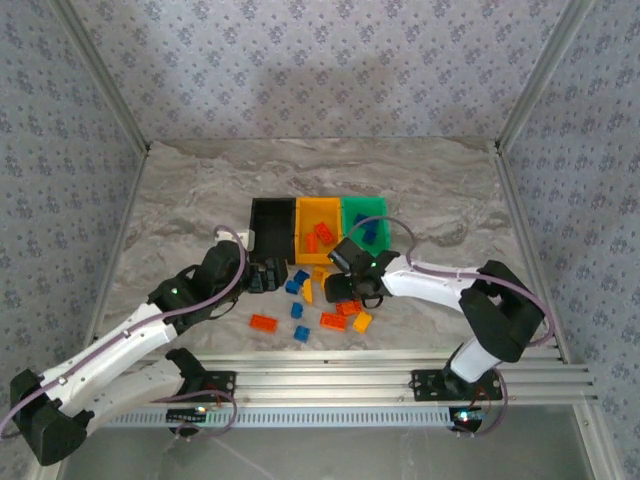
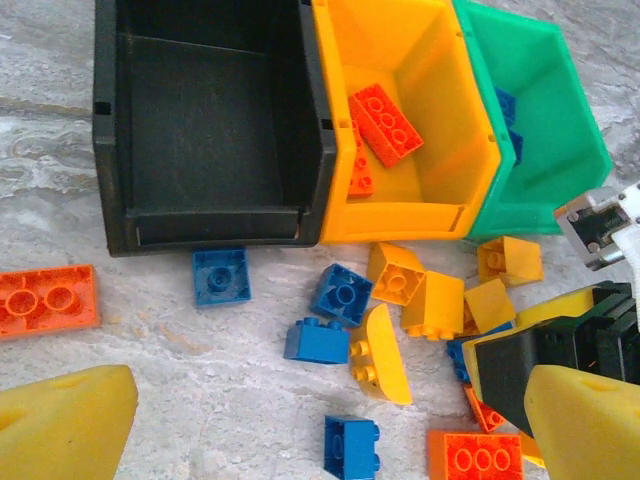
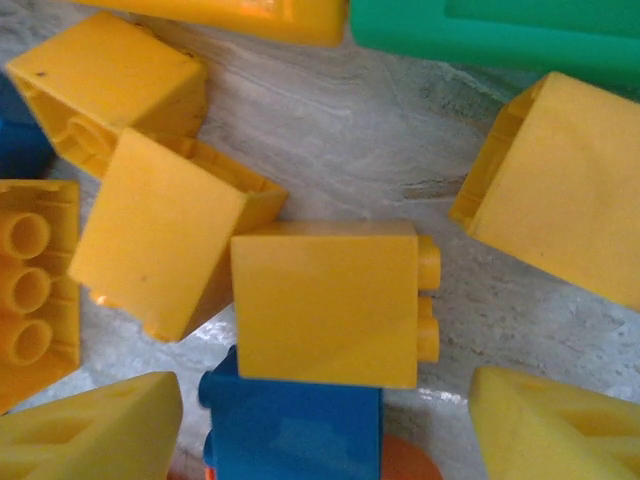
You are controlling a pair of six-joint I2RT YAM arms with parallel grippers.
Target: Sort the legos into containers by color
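Loose legos (image 2: 341,292) crowd the desk (image 1: 200,200) just near of the containers (image 2: 395,222); red ones lie in the orange-yellow bin. The left pincer (image 1: 268,275) hangs released by the black bin (image 2: 215,120). The right pincer (image 3: 325,430) hovers released over tightly packed yellow bricks (image 3: 325,300).

- Top external: high above and behind the arm bases (image 1: 205,385), facing down and forward; far enough to take in the whole table (image 1: 200,190), with the containers (image 1: 272,228) near centre
- Left wrist: low over the table, tilted forward, containers at 12 o'clock, most loose legos (image 2: 340,292) toward 5 o'clock
- Right wrist: nearest of all, almost straight down on a few legos, container edges at 12 o'clock
- All three share the legos before the yellow and green containers
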